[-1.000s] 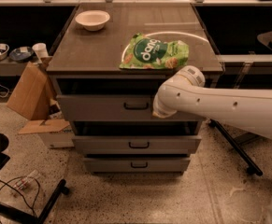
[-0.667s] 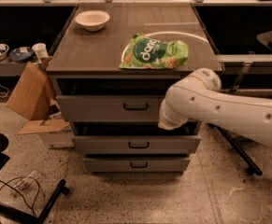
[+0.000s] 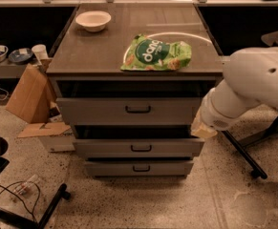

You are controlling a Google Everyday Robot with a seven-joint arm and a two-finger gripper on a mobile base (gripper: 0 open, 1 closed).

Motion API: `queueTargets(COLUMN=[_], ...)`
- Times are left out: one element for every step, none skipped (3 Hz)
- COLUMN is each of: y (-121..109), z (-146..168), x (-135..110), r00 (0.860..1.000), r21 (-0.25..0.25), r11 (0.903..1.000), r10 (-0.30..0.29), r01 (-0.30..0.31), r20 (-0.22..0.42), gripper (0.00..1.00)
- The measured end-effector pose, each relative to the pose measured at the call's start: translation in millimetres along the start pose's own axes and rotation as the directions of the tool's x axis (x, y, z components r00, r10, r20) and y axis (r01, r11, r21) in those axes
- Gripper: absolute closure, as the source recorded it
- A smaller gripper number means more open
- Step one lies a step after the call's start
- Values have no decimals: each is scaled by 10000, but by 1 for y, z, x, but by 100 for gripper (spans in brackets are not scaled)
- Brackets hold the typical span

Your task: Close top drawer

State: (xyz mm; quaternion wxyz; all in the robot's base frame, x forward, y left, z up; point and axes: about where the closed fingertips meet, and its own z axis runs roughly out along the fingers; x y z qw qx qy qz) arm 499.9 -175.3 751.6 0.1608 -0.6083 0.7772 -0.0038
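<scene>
The top drawer is the tallest grey front of the cabinet, with a small dark loop handle at its centre. It stands out a little from the cabinet, with a dark gap above its front. My white arm comes in from the right. My gripper is at the arm's end, beside the right edge of the drawer fronts, level with the gap between the top and middle drawers. It is mostly hidden behind the wrist.
Two shallower drawers sit below, also slightly out. A green snack bag and a white bowl lie on the cabinet top. A cardboard box stands at the left. Chair legs are at the right, a black stand at bottom left.
My arm has swung right, from in front of the top drawer's middle to the cabinet's right edge, and up. The top drawer's front looks unchanged.
</scene>
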Motion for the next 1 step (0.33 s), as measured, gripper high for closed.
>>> queueTargets(y=[13], z=[-11], x=[1], r00=[9970], r21=[-653], r11=[9949], r10=[-771], r01=[766], r20=[-50], gripper=[100])
